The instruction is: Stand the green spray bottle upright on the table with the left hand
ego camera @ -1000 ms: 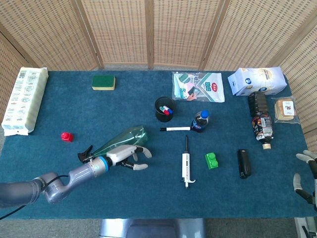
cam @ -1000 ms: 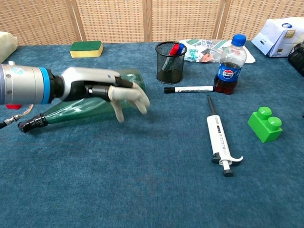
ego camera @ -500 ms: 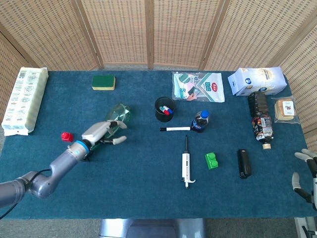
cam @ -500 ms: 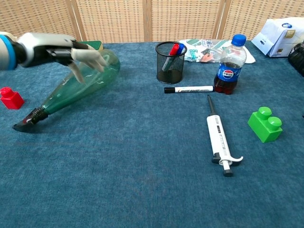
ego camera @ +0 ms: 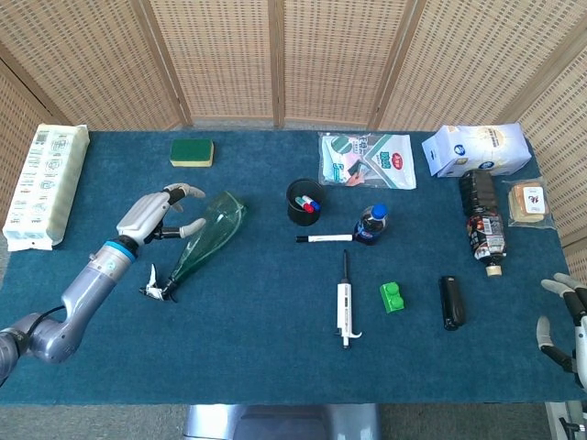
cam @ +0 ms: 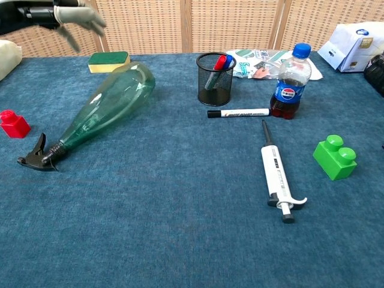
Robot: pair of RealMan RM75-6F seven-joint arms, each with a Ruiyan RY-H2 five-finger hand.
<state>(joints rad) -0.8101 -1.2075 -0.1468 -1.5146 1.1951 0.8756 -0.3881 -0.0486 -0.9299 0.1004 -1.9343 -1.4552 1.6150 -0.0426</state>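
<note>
While the blue surface (ego camera: pixel 257 339) carries everything, the green spray bottle (ego camera: pixel 202 240) lies on its side at left-centre, fat base toward the mesh pen cup (ego camera: pixel 304 201), black trigger nozzle (cam: pixel 37 157) pointing to the near-left edge. Left hand (ego camera: pixel 154 213) sits just left of the bottle's upper body, fingers spread, holding nothing; can't tell if a fingertip touches the bottle. Chest view shows it raised at top left, off the bottle. Right hand (ego camera: pixel 561 323) at the far right edge, fingers apart, nothing in it. White pack (ego camera: pixel 44 183) at far left. Green sponge (ego camera: pixel 192 152) behind the bottle. Cola bottle (cam: pixel 290 80) upright right of the cup, marker (cam: pixel 238 113) beside it, white pipette (cam: pixel 277 176) nearer. Green block (cam: pixel 335 157) right of the pipette. Red block (cam: pixel 13 123) left of the bottle, apart.
</note>
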